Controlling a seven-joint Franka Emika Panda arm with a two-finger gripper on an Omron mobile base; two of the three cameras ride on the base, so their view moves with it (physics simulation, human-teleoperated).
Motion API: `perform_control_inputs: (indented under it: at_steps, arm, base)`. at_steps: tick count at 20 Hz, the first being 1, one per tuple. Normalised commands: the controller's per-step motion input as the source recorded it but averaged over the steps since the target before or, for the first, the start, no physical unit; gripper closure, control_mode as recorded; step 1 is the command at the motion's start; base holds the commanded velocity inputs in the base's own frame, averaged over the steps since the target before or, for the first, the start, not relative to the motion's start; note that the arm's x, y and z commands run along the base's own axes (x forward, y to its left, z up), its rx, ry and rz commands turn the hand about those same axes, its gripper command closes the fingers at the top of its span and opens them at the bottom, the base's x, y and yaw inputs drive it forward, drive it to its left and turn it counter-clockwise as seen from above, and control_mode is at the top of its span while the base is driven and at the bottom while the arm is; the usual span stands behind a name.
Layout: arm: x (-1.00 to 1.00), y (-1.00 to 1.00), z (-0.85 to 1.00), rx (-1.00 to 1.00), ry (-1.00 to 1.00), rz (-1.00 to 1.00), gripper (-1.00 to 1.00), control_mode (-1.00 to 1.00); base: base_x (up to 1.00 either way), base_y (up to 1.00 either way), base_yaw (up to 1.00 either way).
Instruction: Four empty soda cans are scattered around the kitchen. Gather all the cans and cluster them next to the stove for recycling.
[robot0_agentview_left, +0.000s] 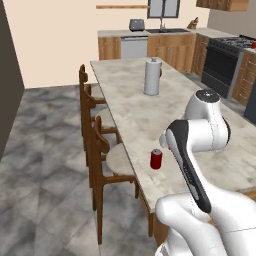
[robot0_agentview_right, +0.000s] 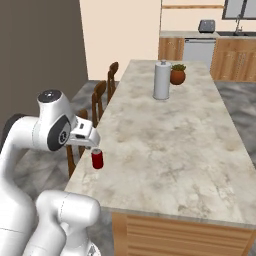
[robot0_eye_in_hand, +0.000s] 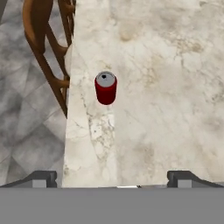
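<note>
Red soda can is seen upright near the island counter's chair-side edge. Gripper is held above it, jaws spread wide, nothing gripped. The can lies ahead of the fingertips and slightly left of centre, well apart; its long axis is vertical. A forward-and-down reach is judged needed.

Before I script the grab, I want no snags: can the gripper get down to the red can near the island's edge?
Probably yes. The red can stands alone and upright on the island counter, and the open gripper sits above it with nothing between.
</note>
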Motion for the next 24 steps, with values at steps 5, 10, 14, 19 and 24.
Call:
perform_control_inputs:
  at_steps: [5, 10, 14, 19, 24]
  arm:
    - [0.29, 0.04, -0.42, 0.00, 0.00, 0.00, -1.00, -1.00]
    - [0.26, 0.02, -0.44, 0.00, 0.00, 0.00, -1.00, -1.00]
    - [0.19, 0.02, -0.37, 0.00, 0.00, 0.00, -1.00, -1.00]
    - [0.25, 0.10, -0.09, 0.00, 0.04, 0.00, -1.00, -1.00]
    - [0.30, 0.10, 0.00, 0.00, 0.07, 0.00, -1.00, -1.00]
  base:
    - [0.00, 0.00, 0.00]
    - [0.00, 0.00, 0.00]
    - [0.00, 0.00, 0.00]
    - [0.00, 0.00, 0.00]
    - [0.00, 0.00, 0.00]
